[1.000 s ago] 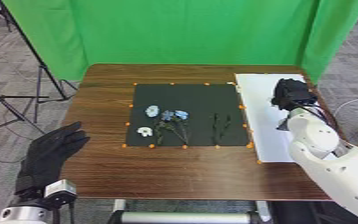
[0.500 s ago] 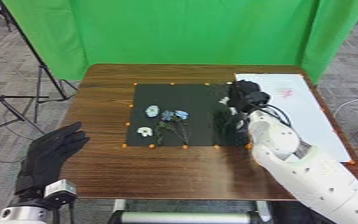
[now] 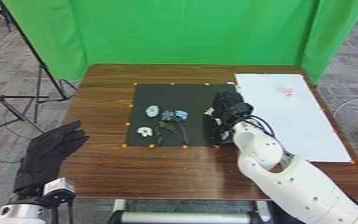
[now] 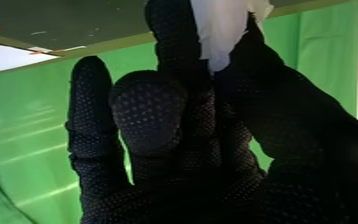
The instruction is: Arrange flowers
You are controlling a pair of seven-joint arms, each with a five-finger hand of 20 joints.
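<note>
Your right hand (image 3: 232, 106) pinches a white flower (image 4: 222, 30) over the black mat's (image 3: 180, 92) right part; your left hand (image 3: 47, 155) is relaxed, left of the mat. You're likely placing this bloom: lower it gently, then let go.

Head view: two white flowers (image 3: 145, 132), left of and just right of center; three bluish flowers (image 3: 182, 114), left of center; one black mat (image 3: 184, 94), middle; one white sheet (image 3: 304, 130), right; one table (image 3: 158, 175); one green curtain (image 3: 193, 30), top. Stems too tangled to count.
</note>
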